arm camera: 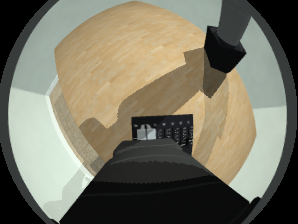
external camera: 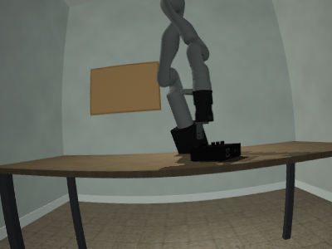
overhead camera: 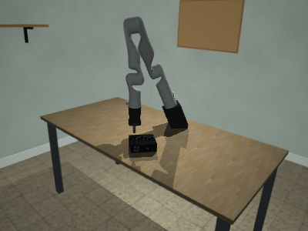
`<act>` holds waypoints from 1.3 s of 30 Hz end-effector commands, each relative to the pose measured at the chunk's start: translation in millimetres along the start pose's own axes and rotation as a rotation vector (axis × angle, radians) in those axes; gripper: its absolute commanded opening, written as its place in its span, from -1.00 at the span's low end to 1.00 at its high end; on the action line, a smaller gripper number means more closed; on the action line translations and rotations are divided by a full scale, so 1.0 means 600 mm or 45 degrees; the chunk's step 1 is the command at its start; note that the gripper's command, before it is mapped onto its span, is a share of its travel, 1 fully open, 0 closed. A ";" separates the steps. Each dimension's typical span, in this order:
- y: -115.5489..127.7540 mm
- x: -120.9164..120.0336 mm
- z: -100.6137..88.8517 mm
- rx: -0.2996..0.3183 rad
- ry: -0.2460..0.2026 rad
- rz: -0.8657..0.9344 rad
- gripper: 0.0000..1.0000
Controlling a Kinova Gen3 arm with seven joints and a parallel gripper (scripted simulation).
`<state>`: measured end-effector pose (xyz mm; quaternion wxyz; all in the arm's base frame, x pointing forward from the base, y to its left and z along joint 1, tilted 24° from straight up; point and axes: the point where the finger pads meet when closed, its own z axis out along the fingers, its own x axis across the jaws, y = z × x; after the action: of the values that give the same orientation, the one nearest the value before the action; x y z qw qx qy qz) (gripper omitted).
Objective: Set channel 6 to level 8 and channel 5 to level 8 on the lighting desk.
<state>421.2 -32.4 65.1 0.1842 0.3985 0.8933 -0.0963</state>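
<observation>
The lighting desk (overhead camera: pixel 142 143) is a small black box standing on the wooden table, with a row of fader caps on its top. It also shows in the exterior view (external camera: pixel 216 152) and in the wrist view (arm camera: pixel 161 132), where the caps are pale marks too small to read. My gripper (overhead camera: pixel 134 128) is shut and empty, pointing straight down a little above the desk's far left end. In the exterior view the fingers (external camera: pixel 200 138) hang just over the desk's left end. The fader levels cannot be read.
The arm's black base (overhead camera: pixel 175 114) stands on the table behind the desk. A cork board (overhead camera: pixel 210 24) hangs on the back wall, and a small shelf (overhead camera: pixel 24 27) is at the upper left.
</observation>
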 end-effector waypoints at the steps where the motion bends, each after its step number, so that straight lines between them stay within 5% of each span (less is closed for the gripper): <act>1: -0.001 0.002 0.007 0.000 0.000 0.010 -1.00; 39: -0.001 0.002 0.017 0.000 0.000 0.010 -1.00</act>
<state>422.3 -35.4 56.2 0.1838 0.3975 0.8936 -0.0980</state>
